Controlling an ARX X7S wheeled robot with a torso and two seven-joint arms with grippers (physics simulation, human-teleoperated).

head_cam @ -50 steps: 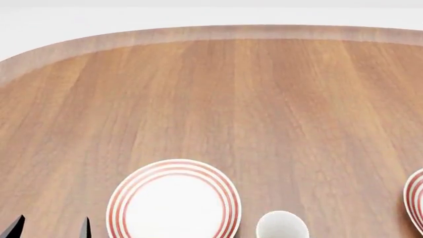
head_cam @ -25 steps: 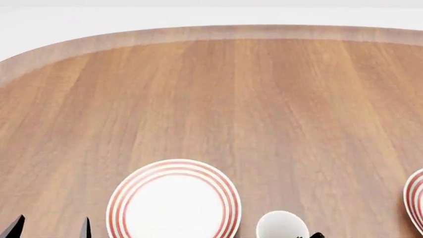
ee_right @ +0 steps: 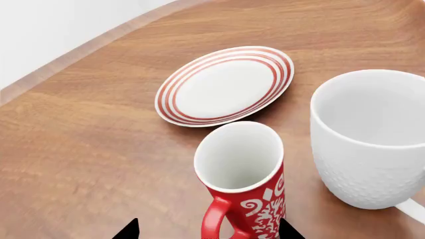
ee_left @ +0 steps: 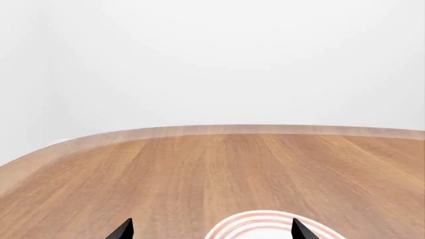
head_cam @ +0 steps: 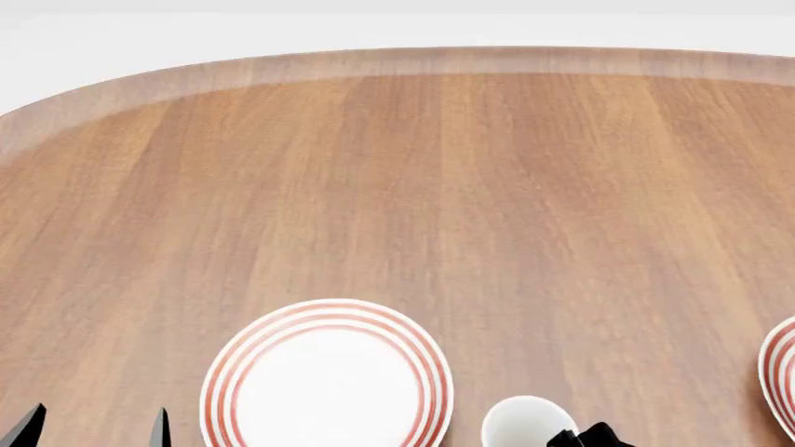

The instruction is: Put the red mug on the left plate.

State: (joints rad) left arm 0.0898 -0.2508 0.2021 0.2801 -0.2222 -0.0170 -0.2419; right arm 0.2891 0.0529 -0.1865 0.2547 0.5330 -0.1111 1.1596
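Note:
The red mug (ee_right: 246, 184), with a white scroll pattern and a white inside, stands upright on the table. It shows only in the right wrist view. My right gripper (ee_right: 208, 231) is open, with one fingertip on each side of the mug's base and handle, not touching it. A dark bit of this gripper (head_cam: 599, 436) shows in the head view. The left plate (head_cam: 326, 372), white with red rings, lies empty near the front; it also shows beyond the mug in the right wrist view (ee_right: 226, 84). My left gripper (head_cam: 93, 433) is open and empty just left of that plate (ee_left: 265, 226).
A larger plain white mug (ee_right: 369, 139) stands close beside the red mug, and shows in the head view (head_cam: 528, 424) right of the left plate. The second ringed plate's rim (head_cam: 783, 377) is at the far right. The wooden table (head_cam: 435, 186) stretches far back.
A dark part of my right gripper has come up into the head view beside the white mug. The left gripper and the plates have not moved.

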